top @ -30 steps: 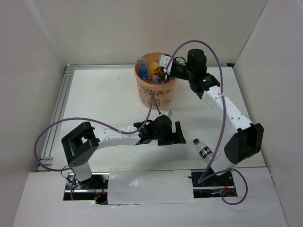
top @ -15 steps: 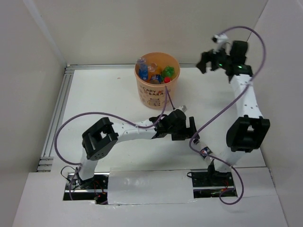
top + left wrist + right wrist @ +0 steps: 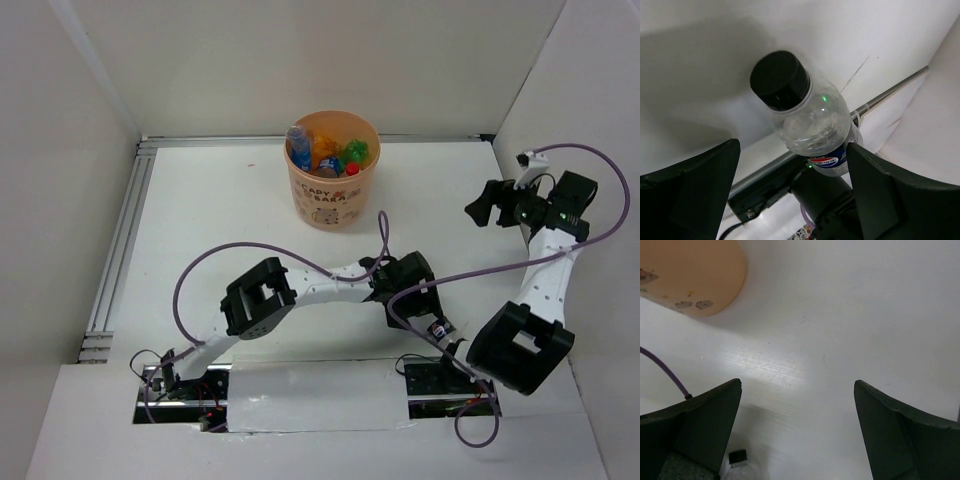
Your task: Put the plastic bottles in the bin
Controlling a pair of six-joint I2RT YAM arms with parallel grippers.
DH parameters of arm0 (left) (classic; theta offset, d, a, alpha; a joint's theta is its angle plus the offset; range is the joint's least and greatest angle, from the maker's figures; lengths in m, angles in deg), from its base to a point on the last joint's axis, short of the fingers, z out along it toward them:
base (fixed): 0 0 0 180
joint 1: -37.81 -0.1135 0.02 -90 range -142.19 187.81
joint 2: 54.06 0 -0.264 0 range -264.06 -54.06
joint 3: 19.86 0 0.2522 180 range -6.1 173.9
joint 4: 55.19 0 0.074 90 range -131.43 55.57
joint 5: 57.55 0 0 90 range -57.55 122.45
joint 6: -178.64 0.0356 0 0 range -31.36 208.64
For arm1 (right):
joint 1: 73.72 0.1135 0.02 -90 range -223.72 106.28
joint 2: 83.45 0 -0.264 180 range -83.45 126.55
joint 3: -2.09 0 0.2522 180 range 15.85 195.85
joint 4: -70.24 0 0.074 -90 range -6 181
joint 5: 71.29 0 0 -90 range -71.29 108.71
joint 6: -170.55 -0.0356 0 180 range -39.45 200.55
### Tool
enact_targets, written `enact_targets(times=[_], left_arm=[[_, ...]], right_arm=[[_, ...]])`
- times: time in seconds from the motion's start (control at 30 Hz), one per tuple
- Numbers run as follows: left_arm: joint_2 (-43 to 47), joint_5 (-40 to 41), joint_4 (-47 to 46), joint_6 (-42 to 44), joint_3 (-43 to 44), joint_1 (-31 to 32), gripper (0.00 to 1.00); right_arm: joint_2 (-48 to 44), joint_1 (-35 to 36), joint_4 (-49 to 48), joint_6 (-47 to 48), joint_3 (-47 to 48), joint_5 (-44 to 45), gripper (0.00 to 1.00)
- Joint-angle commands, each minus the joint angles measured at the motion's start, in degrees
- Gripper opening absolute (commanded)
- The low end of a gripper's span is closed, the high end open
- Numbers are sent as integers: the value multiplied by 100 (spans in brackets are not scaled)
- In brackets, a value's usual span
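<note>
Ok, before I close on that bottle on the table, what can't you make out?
- Top view: the loose bottle is mostly covered by the left pincer.
- Left wrist view: its base is hidden behind dark hardware.
- Right wrist view: the bottom edge cuts off all but its top; the bin is cropped at the top-left corner.
- Top view: the bottles in the bin overlap and are too small to count.
</note>
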Motion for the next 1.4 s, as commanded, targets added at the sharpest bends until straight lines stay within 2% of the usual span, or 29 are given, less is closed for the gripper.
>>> enact_targets(times=[0.0, 0.2, 0.3, 0.37, 0.4, 0.47, 0.5, 0.6, 0.63, 0.7, 0.73, 0.83, 0.87, 0.9, 0.93, 1.0, 1.03, 1.07, 1.1, 1.17, 1.23, 1.27, 1.3, 1.37], left_arm=[[-320, 75, 704, -557, 533, 45, 100], [-743, 373, 1179, -1023, 886, 45, 100], [-892, 513, 1250, -1103, 947, 45, 90], [-963, 592, 1250, -1173, 1061, 45, 76], [-1032, 645, 1250, -1173, 1114, 45, 56], [-1033, 707, 1250, -1121, 1168, 45, 38], [-972, 795, 1250, -1034, 1168, 45, 24], [-465, 1075, 1067, -507, 801, 45, 5], [-270, 1198, 918, -27, 694, -7, 0], [473, 1854, 916, 494, 370, -69, 0], [774, 2120, 803, 1193, 237, -139, 0], [1906, 3138, 373, 2102, -273, -332, 0], [2129, 3368, 128, 2714, -343, -472, 0], [2314, 3606, 125, 2946, -344, -552, 0], [2455, 3939, 21, 3184, -274, -640, 0], [2745, 4152, -137, 3834, -47, -902, 0], [2824, 4153, -443, 4045, 7, -991, 0], [2895, 4205, -637, 4361, 7, -1079, 0], [3026, 4206, -848, 4494, 60, -1245, 0], [3088, 4311, -1306, 4575, 130, -1439, 0], [2985, 4608, -1360, 4470, 270, -1798, 2], [2896, 4836, -1360, 4408, 341, -1940, 2], [2791, 4925, -1360, 4356, 411, -2063, 3], [2406, 5145, -1360, 4355, 666, -2345, 11]], right_arm=[[-265, -157, 208, 275, -445, -483, 100], [-344, -210, 498, 555, -798, -555, 100], [-344, -385, 796, 897, -851, -608, 100], [-283, -455, 937, 986, -851, -748, 100], [-283, -517, 990, 1091, -851, -748, 100], [-231, -570, 1130, 1145, -851, -879, 100], [-230, -570, 1192, 1223, -851, -880, 100], [-230, -623, 1420, 1513, -851, -1002, 100], [-230, -623, 1482, 1679, -798, -1003, 100], [-230, -684, 1544, 1742, -798, -942, 100], [-230, -754, 1544, 1742, -798, -942, 100], [-72, -816, 1737, 2057, -798, -889, 100], [-2, -886, 1851, 2198, -798, -1193, 87], [164, -1009, 2278, 2434, -798, -1379, 74], [252, -1010, 2517, 2976, -746, -1529, 57], [472, -1010, 2817, 3192, -745, -1758, 16], [525, -1010, 2819, 3271, -745, -1759, 10], [526, -1010, 2871, 3385, -745, -1759, 9], [587, -1010, 2871, 3386, -745, -1759, 10], [587, -1010, 2871, 3526, -798, -1759, 22], [526, -862, 2793, 3527, -946, -1566, 39], [526, -765, 2670, 3527, -947, -1479, 44], [439, -642, 2669, 3466, -947, -1365, 56], [219, -72, 2442, 3256, -1009, -952, 65]])
